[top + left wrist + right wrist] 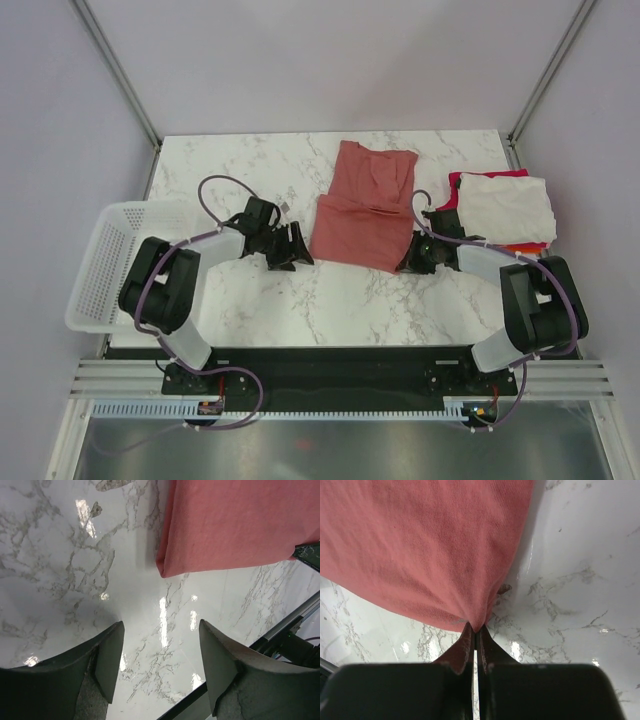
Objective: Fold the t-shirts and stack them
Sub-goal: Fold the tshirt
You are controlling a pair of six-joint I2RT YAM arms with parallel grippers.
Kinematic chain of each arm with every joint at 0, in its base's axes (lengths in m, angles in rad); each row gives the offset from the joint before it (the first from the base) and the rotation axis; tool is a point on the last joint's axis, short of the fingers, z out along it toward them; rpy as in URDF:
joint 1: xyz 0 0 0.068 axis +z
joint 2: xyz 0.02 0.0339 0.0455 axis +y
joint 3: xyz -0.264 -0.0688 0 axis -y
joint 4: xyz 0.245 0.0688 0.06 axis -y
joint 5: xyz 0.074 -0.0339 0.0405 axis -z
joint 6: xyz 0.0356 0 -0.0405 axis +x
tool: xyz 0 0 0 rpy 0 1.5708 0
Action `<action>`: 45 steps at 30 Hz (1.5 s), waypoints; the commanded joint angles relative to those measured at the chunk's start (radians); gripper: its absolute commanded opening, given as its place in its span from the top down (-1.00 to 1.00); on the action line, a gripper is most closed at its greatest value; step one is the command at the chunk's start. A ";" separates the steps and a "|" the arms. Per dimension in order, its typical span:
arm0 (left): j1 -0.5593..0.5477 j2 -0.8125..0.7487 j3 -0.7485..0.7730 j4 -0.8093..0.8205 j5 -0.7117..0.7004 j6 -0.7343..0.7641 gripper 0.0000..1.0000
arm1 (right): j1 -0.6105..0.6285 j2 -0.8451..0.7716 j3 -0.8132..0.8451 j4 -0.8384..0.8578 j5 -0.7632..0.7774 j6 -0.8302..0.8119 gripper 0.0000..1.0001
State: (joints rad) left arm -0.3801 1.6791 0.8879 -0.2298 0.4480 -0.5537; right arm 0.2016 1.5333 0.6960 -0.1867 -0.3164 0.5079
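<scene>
Pinching the salmon-red t-shirt [360,205] at its 5 o'clock corner with right fingers [465,647] clamped tight. Holding left fingers [107,655] spread apart, empty, over the bench [230,170] at its 8 o'clock.

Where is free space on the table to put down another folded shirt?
Bare marble lies back-left, between basket and salmon shirt, and along the near edge before it. Crowded on the right: the folded stack beside the right gripper pinching that shirt.
</scene>
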 commanded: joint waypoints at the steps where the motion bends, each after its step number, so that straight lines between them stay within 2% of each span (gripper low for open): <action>1: -0.016 0.010 0.017 0.078 0.034 -0.018 -0.36 | -0.001 -0.007 -0.030 -0.043 0.014 -0.039 0.96; 13: -0.036 0.198 0.135 0.092 0.003 -0.051 -0.15 | 0.001 -0.042 -0.024 -0.042 0.020 -0.032 0.96; 17: -0.054 0.218 0.140 0.116 0.015 -0.039 -0.07 | -0.001 -0.044 -0.016 -0.043 0.010 -0.034 0.97; 20: -0.062 0.206 0.132 0.129 0.009 -0.028 0.15 | 0.001 -0.048 -0.012 -0.048 0.010 -0.034 0.97; 21: -0.063 0.203 0.131 0.130 0.014 -0.025 0.33 | 0.001 -0.050 -0.010 -0.049 0.008 -0.034 0.97; 23: -0.063 0.199 0.131 0.132 0.029 -0.020 0.55 | -0.001 -0.055 -0.007 -0.056 0.007 -0.039 0.97; 24: -0.063 0.195 0.129 0.132 0.034 -0.018 0.89 | 0.001 -0.056 -0.006 -0.057 0.005 -0.039 0.97; 25: -0.063 0.192 0.125 0.129 0.035 -0.020 0.96 | 0.001 -0.061 -0.004 -0.060 0.007 -0.039 0.97; 32: -0.065 0.050 0.023 0.130 -0.026 -0.012 0.96 | 0.001 -0.128 -0.010 -0.126 0.010 -0.072 0.96; 40: -0.069 -0.218 -0.204 0.139 -0.034 -0.018 0.96 | 0.010 -0.234 -0.075 -0.167 -0.078 -0.043 0.96; 45: -0.071 -0.366 -0.335 0.119 -0.035 -0.040 0.96 | 0.018 -0.354 -0.096 -0.224 -0.093 -0.022 1.00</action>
State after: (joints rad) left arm -0.4530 1.3899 0.6056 -0.0875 0.4465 -0.5941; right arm 0.2203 1.2423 0.6090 -0.3698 -0.4107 0.4751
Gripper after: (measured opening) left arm 0.040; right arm 0.017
